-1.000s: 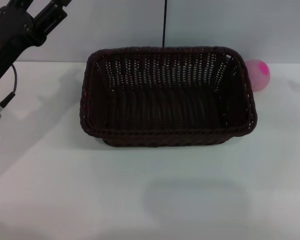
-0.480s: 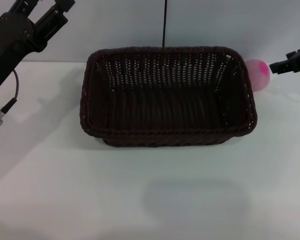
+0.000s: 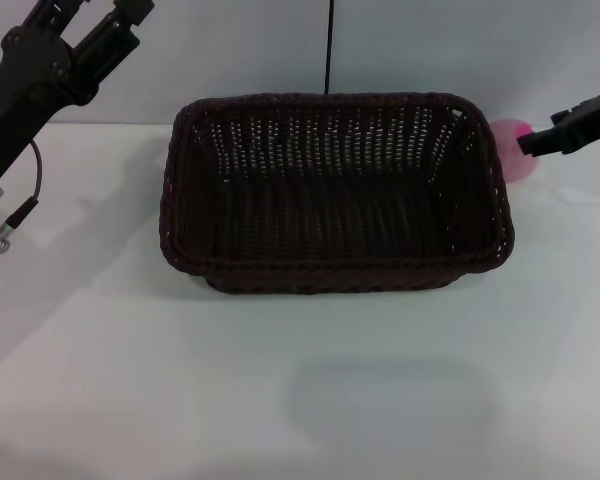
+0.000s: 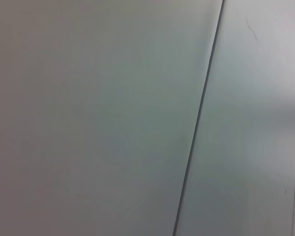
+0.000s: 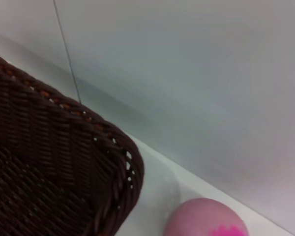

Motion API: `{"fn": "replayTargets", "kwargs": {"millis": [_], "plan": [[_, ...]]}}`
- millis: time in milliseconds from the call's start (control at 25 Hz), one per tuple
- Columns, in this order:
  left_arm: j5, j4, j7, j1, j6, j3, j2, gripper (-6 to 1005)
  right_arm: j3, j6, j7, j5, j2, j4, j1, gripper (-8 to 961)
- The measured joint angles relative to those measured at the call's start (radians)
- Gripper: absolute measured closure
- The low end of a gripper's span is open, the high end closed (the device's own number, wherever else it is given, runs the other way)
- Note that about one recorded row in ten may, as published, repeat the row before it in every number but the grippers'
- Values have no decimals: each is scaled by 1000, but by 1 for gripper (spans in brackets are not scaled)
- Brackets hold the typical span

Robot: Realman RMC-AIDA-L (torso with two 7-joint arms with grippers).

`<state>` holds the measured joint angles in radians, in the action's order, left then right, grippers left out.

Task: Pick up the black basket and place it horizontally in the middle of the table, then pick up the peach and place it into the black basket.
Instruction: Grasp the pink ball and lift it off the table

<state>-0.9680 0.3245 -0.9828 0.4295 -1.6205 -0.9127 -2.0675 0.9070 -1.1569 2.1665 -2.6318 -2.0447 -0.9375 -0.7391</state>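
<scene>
White table under a pale wall, and I see the black basket lying lengthwise near its middle, so I judge the peach step is in hand. My right hand reaches in from the right, overlapping the peach just beside the basket's right end; whether it is wide or narrow I cannot tell. Next it must settle around the fruit. My left hand hangs raised at far left, state unclear.

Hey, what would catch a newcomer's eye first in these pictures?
The large dark woven wicker basket, empty, fills the middle of the white table. Just past its right end sits a small pale pink peach, with the right gripper right at it. The left gripper is raised at the far left.
</scene>
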Motion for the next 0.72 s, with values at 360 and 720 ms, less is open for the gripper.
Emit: {"fn": "replayTargets", "kwargs": {"millis": [360,720], "plan": [[1,-13,1,3,3,0,1,159,37,99,-2,4,-17,37,2,426],[2,-15,1,2,7,0,1,159,56,155,-5,4,-20,89,-9,496]]}}
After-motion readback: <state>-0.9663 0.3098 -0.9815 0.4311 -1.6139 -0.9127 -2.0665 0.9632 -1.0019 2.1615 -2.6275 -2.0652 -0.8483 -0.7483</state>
